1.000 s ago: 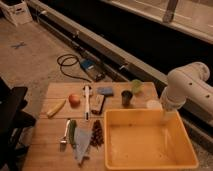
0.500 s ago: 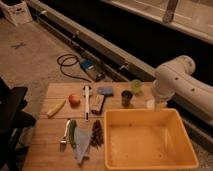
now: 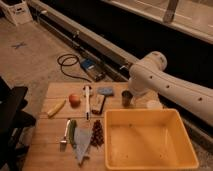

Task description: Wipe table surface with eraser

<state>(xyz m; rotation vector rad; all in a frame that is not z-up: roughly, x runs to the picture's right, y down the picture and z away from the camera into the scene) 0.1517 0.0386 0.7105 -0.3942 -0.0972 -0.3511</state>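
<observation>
Table surface (image 3: 55, 135): light-brown wood planks, matt, seams showing between boards.
Eraser (image 3: 98, 103): pale tan block with a darker side, dull finish (material not readable).
Tub (image 3: 150, 117): yellow plastic, smooth, faint sheen along the rim.
My arm (image 3: 170, 90): white shell, smooth, half-glossy.
My gripper (image 3: 134, 95): at the arm's low end, over the table's far edge, just beside the cup (image 3: 127, 98). The cup looks dark and matt.
Fruit (image 3: 74, 99): orange, smooth skin.
Pad (image 3: 105, 91): blue, soft-looking, matt.
Floor (image 3: 35, 55): grey, rough.
</observation>
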